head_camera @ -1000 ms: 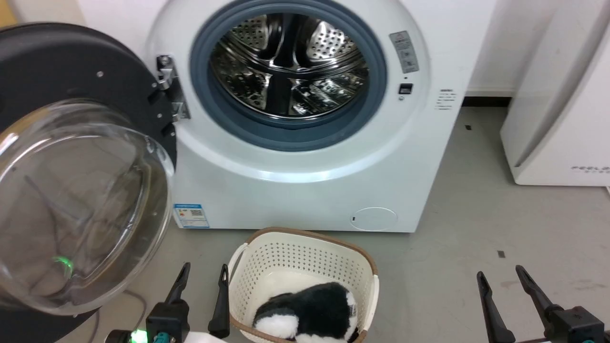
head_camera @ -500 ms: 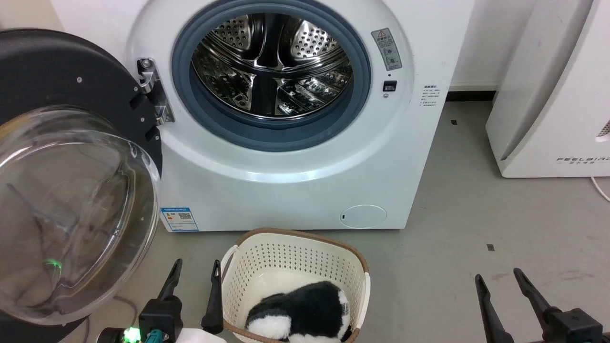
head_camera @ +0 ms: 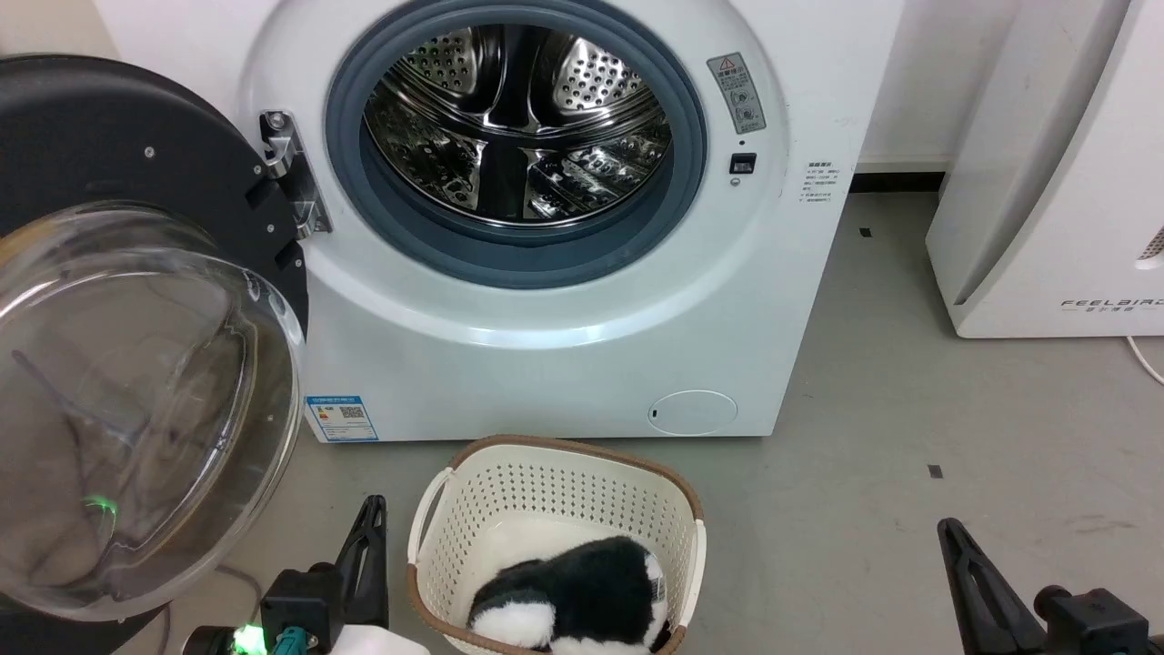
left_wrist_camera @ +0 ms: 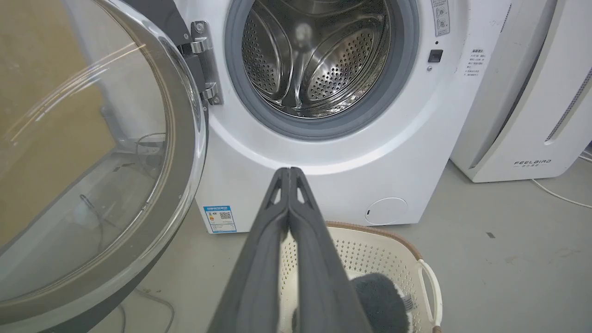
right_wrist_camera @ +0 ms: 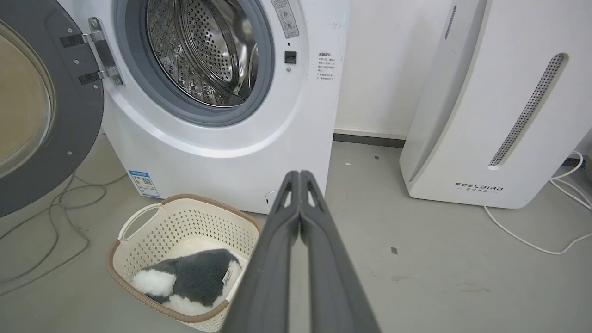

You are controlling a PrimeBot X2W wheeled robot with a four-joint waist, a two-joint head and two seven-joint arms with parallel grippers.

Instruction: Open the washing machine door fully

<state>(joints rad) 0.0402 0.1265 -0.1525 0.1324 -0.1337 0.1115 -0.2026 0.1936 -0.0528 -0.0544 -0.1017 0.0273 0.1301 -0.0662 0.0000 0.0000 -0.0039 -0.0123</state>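
Observation:
The washing machine point(head_camera: 564, 364) stands white and boxy ahead, its perforated steel drum point(head_camera: 514, 127) exposed inside the blue-grey gasket. The washing machine door point(head_camera: 136, 400) hangs swung wide out to the left on its hinge point(head_camera: 291, 173), the clear glass bowl bulging toward me from the dark grey inner rim point(head_camera: 100, 127). It also appears at the left of the left wrist view as the door point(left_wrist_camera: 92, 152) and in the right wrist view as the door point(right_wrist_camera: 41, 115). My left gripper point(head_camera: 371, 517) sits shut low at the left, apart from the door. My right gripper point(head_camera: 950, 532) is shut at the lower right, holding nothing.
A cream perforated basket point(head_camera: 564, 482) with a black-and-white plush toy point(head_camera: 573, 600) stands on the floor just before the machine, between my grippers. A white FEELBIRD-marked appliance point(head_camera: 1055, 182) stands to the right. Cables point(right_wrist_camera: 46, 203) lie on the floor under the door.
Both grippers have gone from open to shut. The camera shifted slightly a second ago, then held still. The door and machine have not moved.

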